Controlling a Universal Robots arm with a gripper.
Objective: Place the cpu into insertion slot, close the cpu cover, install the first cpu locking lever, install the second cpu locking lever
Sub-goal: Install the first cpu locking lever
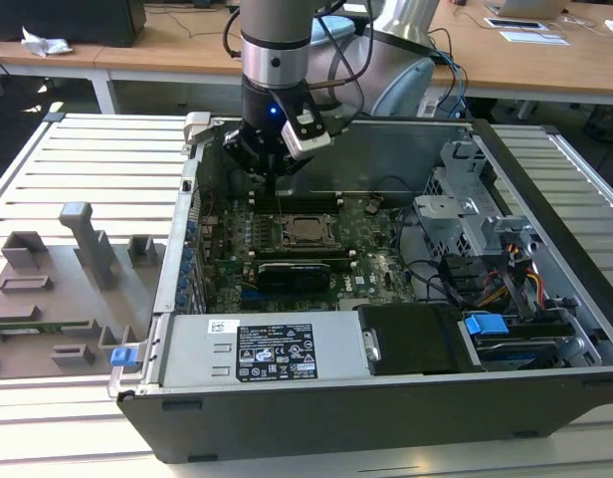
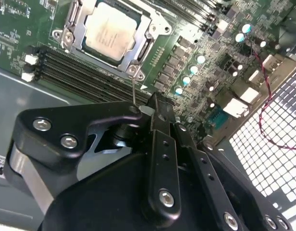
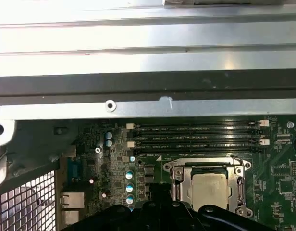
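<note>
Hovering over memory slots (image 1: 297,202) at the motherboard (image 1: 378,267) edge, gripper (image 1: 277,182); it was shut. Cpu (image 2: 109,31) sat under lowered cpu cover (image 2: 140,54).

Silver-grey cylindrical arm (image 1: 277,40), blue light (image 1: 274,110), looping black cables (image 1: 351,60); matte black hand (image 1: 275,177), silver screws (image 2: 42,125).

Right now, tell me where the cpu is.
The cpu sits on the motherboard, central in the exterior view, framed by the cpu cover, beside the long memory slots.
</note>
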